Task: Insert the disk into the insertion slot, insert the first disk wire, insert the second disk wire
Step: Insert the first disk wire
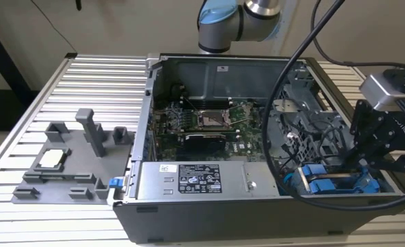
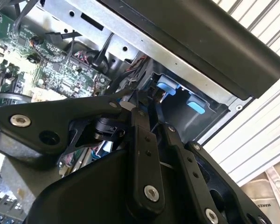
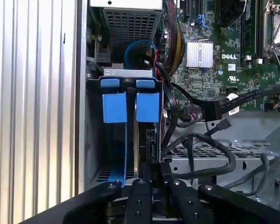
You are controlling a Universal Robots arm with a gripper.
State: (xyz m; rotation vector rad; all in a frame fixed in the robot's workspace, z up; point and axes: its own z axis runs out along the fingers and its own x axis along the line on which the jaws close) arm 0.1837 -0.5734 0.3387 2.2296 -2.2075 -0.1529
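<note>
Blue tabs mark the disk (image 3: 147,107) seated in the insertion slot (image 3: 94,154) beside another drive (image 3: 114,107), its body mostly hidden, with the gripper (image 3: 152,167) at its edge, fingers nearly together, any grasp impossible to tell.

We find a white logo printed on the green motherboard (image 3: 210,79) in the first wrist view. In the exterior view, a black-and-white label (image 1: 198,178) sits on the silver power-supply box (image 1: 250,180); we cannot make out its small print.
</note>
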